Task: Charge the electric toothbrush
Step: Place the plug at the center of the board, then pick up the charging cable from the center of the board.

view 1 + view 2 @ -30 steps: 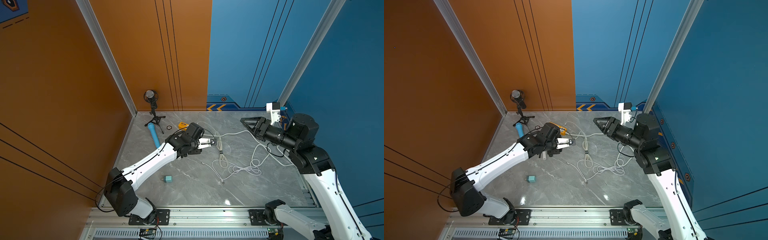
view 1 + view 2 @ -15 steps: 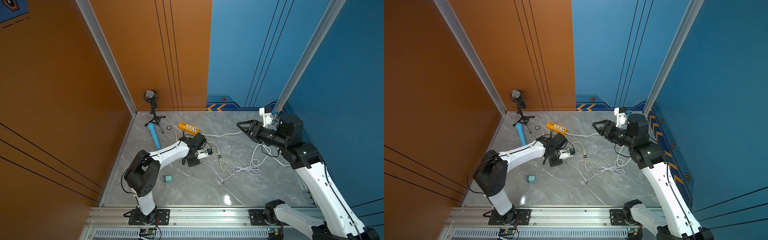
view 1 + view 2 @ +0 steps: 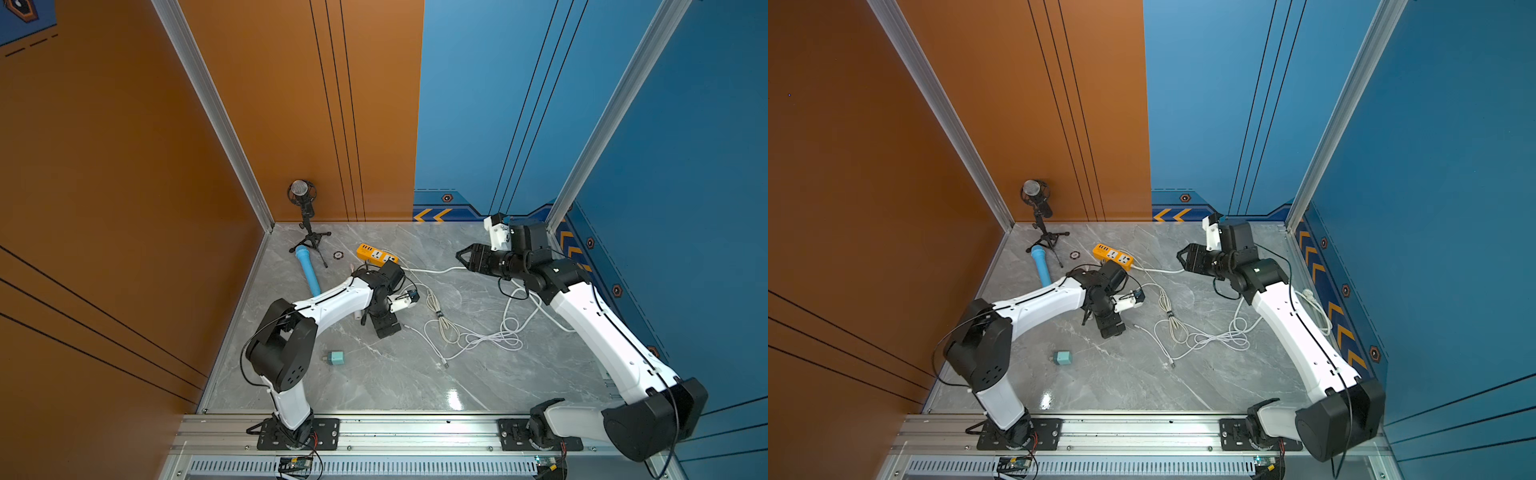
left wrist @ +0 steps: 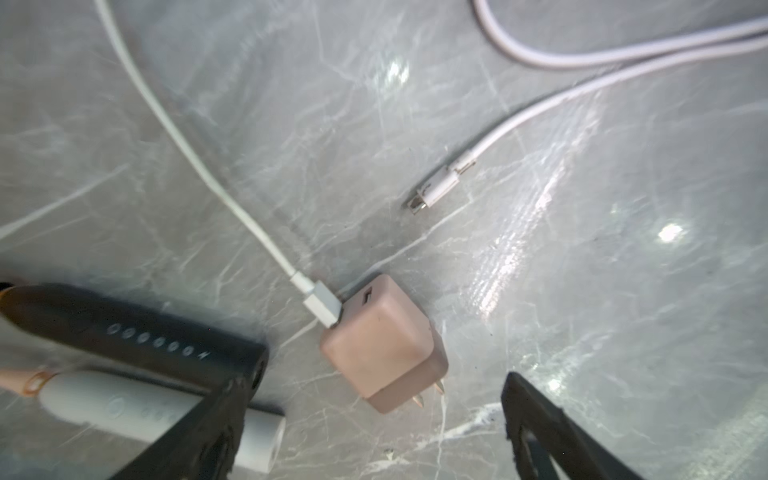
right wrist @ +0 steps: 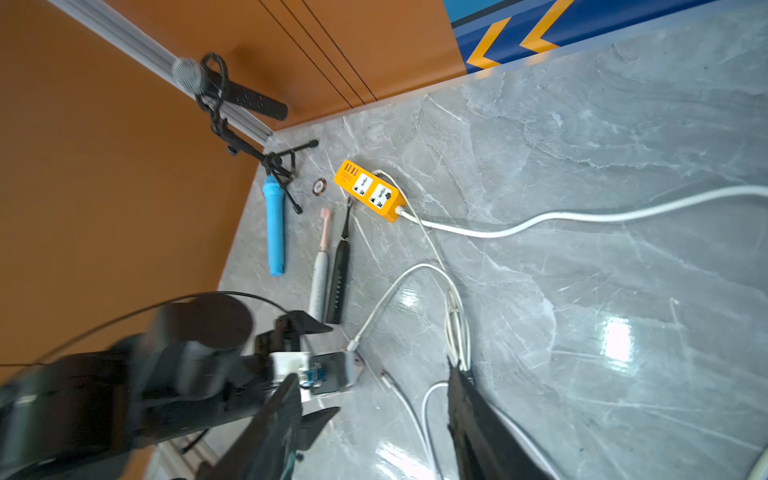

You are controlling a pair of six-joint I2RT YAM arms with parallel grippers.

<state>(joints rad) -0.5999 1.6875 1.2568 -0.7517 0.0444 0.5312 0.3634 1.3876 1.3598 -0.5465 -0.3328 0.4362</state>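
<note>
1. The fingers point(image 4: 208, 428) of the left gripper point(image 4: 374, 378) stand wide apart, holding nothing, with a pink charger cube point(image 4: 382, 345) just ahead of them.
2. A white USB cable point(image 4: 208, 174) is plugged into the cube; a black electric toothbrush point(image 4: 137, 332) and a white electric toothbrush point(image 4: 145, 409) lie side by side, next to it.
3. Right of centre in a top view, the right gripper point(image 3: 459, 258) is spread, empty.

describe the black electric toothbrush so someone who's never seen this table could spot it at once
Find the orange plastic power strip near the back wall on the grey marble table. Two slim toothbrushes lie side by side next to it. The black electric toothbrush is the one nearer the strip, unlike the white toothbrush with a pink head.
</note>
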